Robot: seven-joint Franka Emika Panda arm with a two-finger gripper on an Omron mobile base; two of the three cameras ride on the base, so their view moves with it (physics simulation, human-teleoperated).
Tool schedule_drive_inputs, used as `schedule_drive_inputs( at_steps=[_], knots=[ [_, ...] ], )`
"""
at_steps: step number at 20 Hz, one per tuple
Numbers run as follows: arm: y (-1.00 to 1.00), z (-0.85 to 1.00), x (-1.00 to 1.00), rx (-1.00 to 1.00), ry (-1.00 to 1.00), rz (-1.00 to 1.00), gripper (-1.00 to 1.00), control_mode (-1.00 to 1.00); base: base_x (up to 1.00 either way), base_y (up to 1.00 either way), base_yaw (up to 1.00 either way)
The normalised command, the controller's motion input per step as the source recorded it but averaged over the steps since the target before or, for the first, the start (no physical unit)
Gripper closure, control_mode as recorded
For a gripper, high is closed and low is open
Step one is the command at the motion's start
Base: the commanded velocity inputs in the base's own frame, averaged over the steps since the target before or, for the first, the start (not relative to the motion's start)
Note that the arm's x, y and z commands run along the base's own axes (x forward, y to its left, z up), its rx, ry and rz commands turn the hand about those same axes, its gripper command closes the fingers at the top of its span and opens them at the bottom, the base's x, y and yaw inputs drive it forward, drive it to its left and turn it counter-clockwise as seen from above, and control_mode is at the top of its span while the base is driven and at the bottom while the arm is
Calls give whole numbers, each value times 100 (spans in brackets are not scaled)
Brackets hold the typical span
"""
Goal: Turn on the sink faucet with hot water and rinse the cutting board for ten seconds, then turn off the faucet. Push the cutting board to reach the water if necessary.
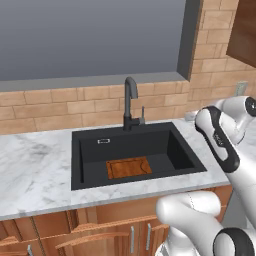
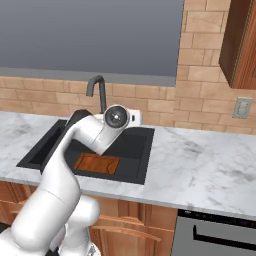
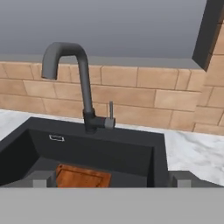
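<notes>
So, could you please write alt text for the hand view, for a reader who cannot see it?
A black gooseneck faucet with a small grey side lever stands behind a black sink, and no water runs. A reddish-brown cutting board lies flat on the basin floor, against a brick wall and marble counter.

even, shadowless rendered light; slightly soft, low-resolution frames; black sink (image 1: 135,150) interior reads dark.

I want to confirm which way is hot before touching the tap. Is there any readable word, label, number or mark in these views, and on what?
None: no readable text in any view.
The faucet and its side lever carry no hot or cold mark.
The small silver plate on the sink rear wall is blank.
The wall outlet shows no lettering.
</notes>
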Motion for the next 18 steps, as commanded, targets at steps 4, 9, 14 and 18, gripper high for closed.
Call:
schedule_drive_inputs(
  at_steps=[4, 9, 14, 18],
  knots=[
    [-2, 0, 44, 1, -3, 0, -100, -100, 0, 0, 0],
    [0, 0, 39, 0, -1, 0, -100, -100, 0, 0, 0],
    [0, 0, 34, 0, 0, 0, -100, -100, 0, 0, 0],
    [0, 0, 28, 0, 0, 0, -100, -100, 0, 0, 0]
  ],
)
